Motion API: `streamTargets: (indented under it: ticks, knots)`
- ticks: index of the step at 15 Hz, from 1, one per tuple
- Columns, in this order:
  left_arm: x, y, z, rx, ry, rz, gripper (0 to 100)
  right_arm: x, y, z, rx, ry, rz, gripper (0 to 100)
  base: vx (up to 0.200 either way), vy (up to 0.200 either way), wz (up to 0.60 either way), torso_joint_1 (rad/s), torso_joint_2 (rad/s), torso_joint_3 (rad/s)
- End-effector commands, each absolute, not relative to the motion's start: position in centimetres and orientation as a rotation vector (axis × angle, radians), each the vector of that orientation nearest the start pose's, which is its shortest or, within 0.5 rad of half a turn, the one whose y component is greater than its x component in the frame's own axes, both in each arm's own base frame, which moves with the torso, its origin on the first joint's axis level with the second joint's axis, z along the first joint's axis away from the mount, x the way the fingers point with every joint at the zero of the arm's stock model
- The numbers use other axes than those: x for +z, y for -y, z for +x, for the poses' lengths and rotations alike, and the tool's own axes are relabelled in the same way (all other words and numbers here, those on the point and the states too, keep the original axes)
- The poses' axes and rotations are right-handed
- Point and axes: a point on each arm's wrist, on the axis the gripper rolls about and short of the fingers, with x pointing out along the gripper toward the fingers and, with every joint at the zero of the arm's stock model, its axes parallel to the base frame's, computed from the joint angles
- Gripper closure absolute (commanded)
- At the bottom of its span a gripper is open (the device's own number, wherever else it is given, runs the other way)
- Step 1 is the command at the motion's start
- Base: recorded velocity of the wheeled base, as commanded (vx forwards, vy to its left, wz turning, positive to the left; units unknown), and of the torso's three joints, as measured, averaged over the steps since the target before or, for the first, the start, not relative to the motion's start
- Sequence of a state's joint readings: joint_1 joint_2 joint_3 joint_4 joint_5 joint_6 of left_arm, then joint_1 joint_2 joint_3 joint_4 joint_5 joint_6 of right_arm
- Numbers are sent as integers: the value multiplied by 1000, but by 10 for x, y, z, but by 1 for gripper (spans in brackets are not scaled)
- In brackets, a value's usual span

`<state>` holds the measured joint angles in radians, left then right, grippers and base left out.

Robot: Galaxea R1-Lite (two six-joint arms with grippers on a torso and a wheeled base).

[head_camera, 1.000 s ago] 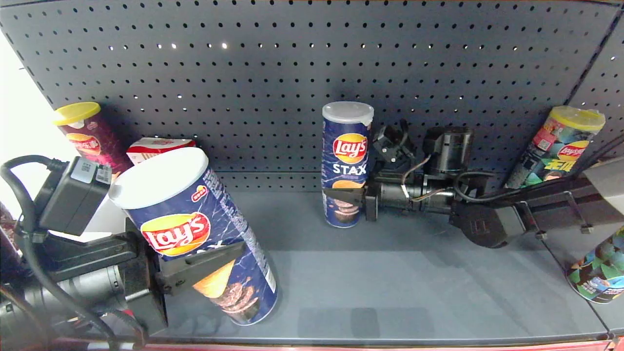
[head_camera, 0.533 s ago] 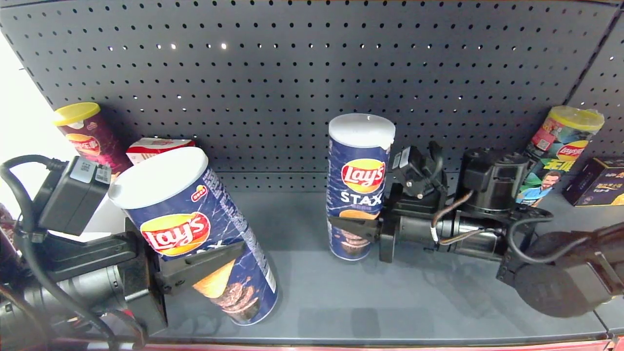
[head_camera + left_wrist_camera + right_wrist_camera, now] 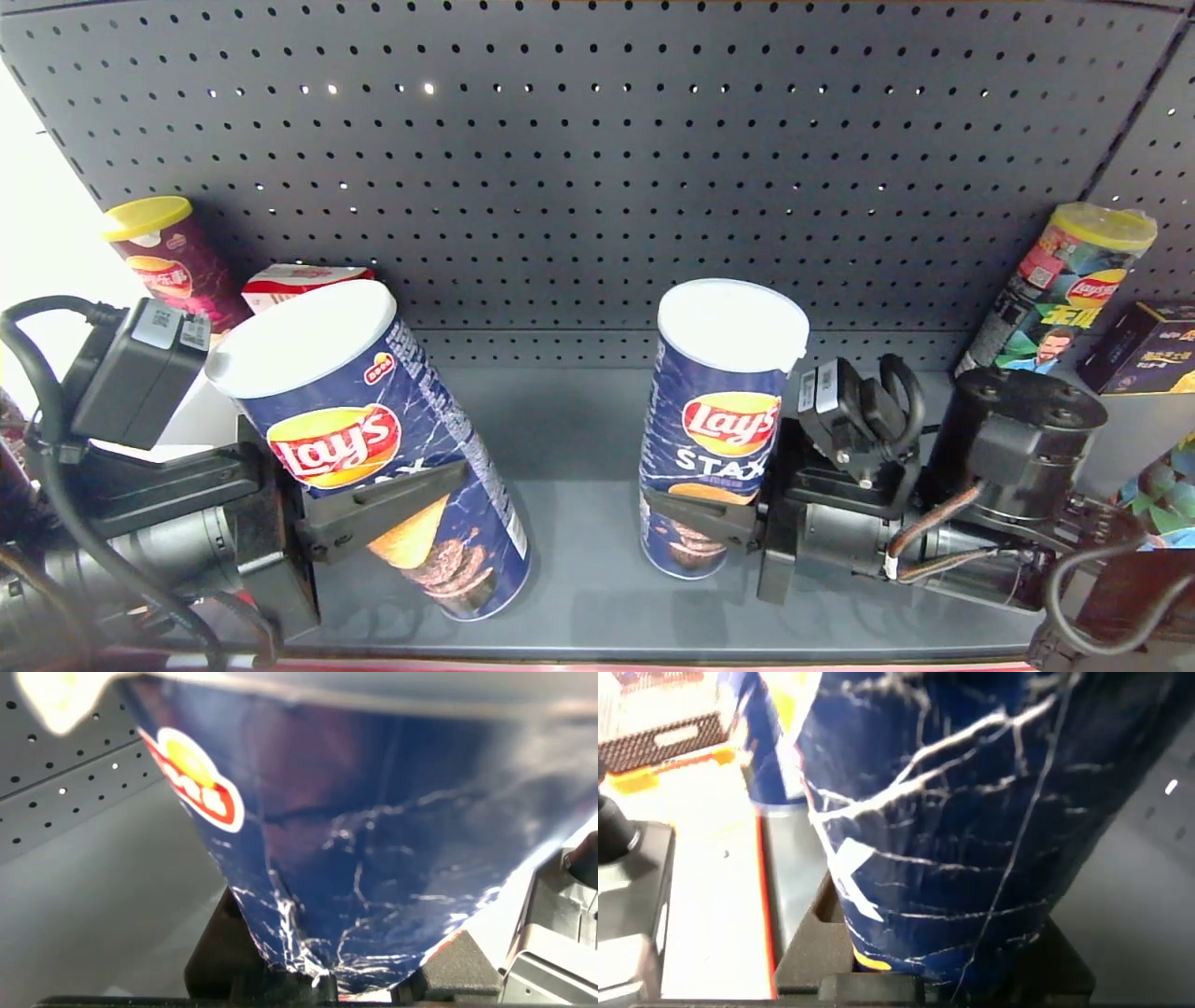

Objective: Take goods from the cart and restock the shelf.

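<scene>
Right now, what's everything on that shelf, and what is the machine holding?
tilted can: one, dark blue, white lid, front left of shelf
middle can: one, dark blue, white lid, front middle
maroon can: one, yellow lid, back left
red-and-white box: one, beside the maroon can
multicolour can: one, yellow lid, back right
dark box: one, far right
pegboard: one, dark grey, behind
left pincer: one, black, shut on tilted can
right pincer: one, black, shut on middle can

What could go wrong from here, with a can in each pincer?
The left can, gripped by the left pincer, is tilted with its base near the front edge of the shelf; released like that, it may topple off.
The right can, in the right pincer, is upright but also far forward; a nudge might tip it.
</scene>
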<state>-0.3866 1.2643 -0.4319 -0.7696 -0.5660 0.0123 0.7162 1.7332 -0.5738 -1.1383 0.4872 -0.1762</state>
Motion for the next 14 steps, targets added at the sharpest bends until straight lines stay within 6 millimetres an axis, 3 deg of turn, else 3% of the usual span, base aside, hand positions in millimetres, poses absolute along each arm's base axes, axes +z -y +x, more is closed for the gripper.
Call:
streamTargets:
  ticks: [1,14]
  knots:
    - [201,80,164,-953,-59,5,100,155,-191,202,1209,52,-164,100,0,0,0,0,0,0]
    - [201,80,164,-951,-62,4,100,134,-194,201,1198,-5,-171,100,0,0,0,0,0,0]
